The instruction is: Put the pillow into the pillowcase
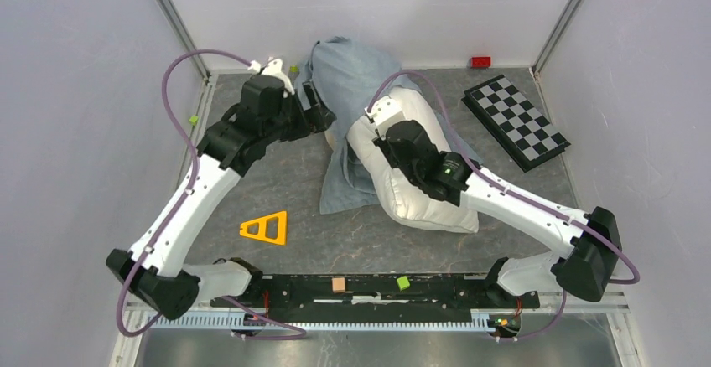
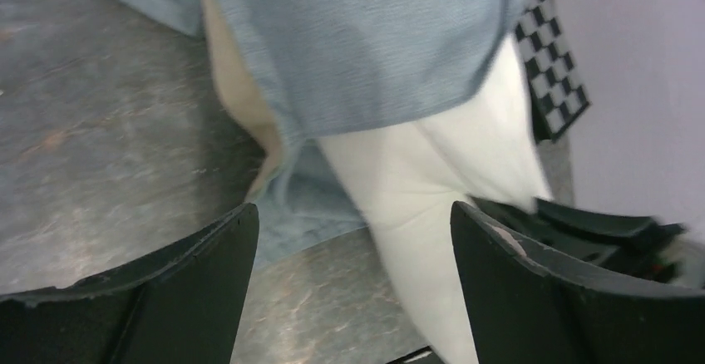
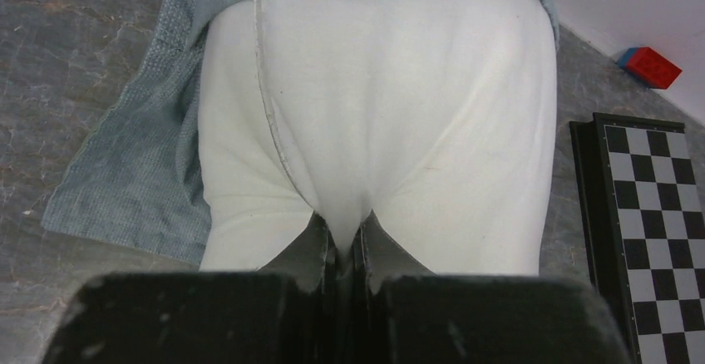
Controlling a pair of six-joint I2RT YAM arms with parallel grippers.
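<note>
The white pillow (image 1: 419, 195) lies in the table's middle, its far end under the blue-grey pillowcase (image 1: 348, 69). My right gripper (image 1: 373, 124) is shut on a fold of the pillow (image 3: 374, 131), pinched between the jaws, with the pillowcase (image 3: 133, 181) spread to its left and over the far end. My left gripper (image 1: 319, 111) hangs open beside the pillowcase's left edge. In the left wrist view the pillowcase (image 2: 366, 40) drapes over the pillow (image 2: 416, 189), beige lining shows at its opening, and the open gripper (image 2: 353, 239) holds nothing.
A black-and-white checkered board (image 1: 514, 120) lies at the back right, also in the right wrist view (image 3: 657, 214). A red block (image 1: 480, 62) sits by the back wall. An orange triangle (image 1: 267, 228) lies front left. Small green blocks (image 1: 193, 120) sit at the left.
</note>
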